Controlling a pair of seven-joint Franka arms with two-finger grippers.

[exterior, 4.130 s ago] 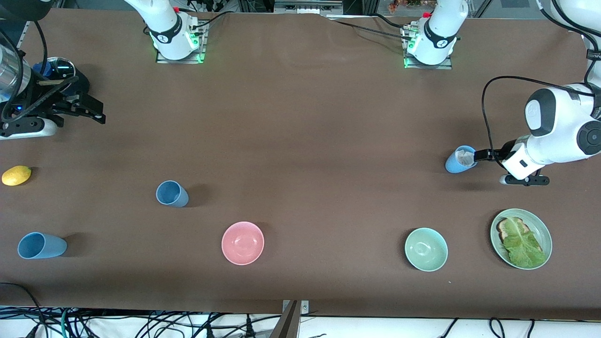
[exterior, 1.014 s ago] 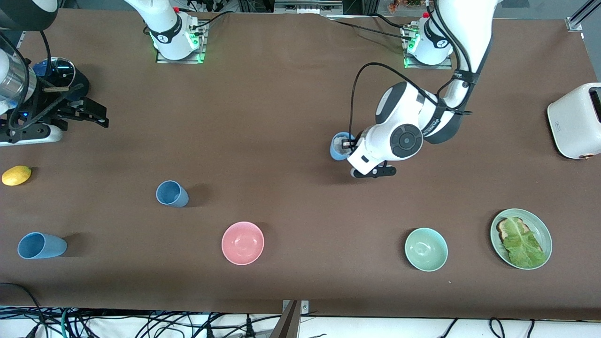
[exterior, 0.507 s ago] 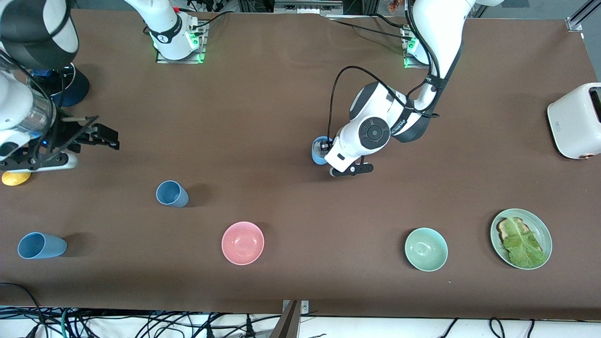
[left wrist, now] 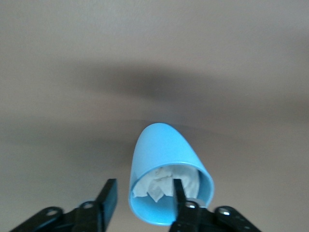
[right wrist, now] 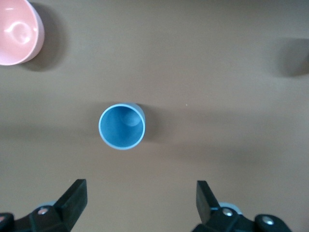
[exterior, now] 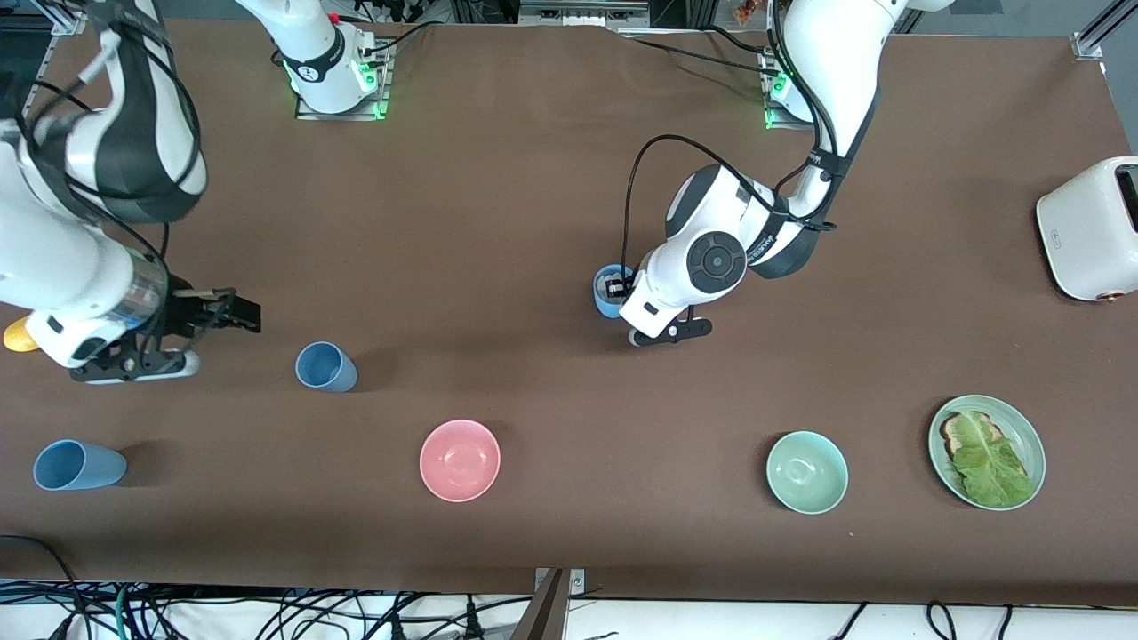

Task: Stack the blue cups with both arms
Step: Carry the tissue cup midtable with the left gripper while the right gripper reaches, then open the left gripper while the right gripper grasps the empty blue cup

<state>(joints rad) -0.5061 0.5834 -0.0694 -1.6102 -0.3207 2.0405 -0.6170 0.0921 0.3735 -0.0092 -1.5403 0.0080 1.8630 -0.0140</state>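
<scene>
The left arm reaches out over the middle of the brown bench [exterior: 533, 178]. Its hand [exterior: 615, 287] [left wrist: 143, 189] is at a small matte light-blue cup [exterior: 607, 295] [left wrist: 166, 164] that has crumpled white paper [left wrist: 164, 186] inside. The hand is released: one finger [left wrist: 177, 193] dips inside the rim, and the other [left wrist: 109, 195] stands outside, clear of the cup's wall.

The right arm's hand [exterior: 238, 315] [right wrist: 141, 189] hangs over bare bench with its fingers spread wide and nothing between them. Just beside it is a second light-blue cup [exterior: 325, 366] [right wrist: 121, 126], which stands upright with nothing in it.

A third light-blue cup [exterior: 78, 465] sits nearer the front camera, at the right arm's end of the bench.

A round pink bowl [exterior: 460, 460] and a mint-green bowl [exterior: 806, 472] stand along the near part of the bench. A green plate [exterior: 936, 434] of toast and lettuce sits beside the mint bowl, toward the left arm's end. A white toaster [exterior: 1089, 227] is at that end too.
</scene>
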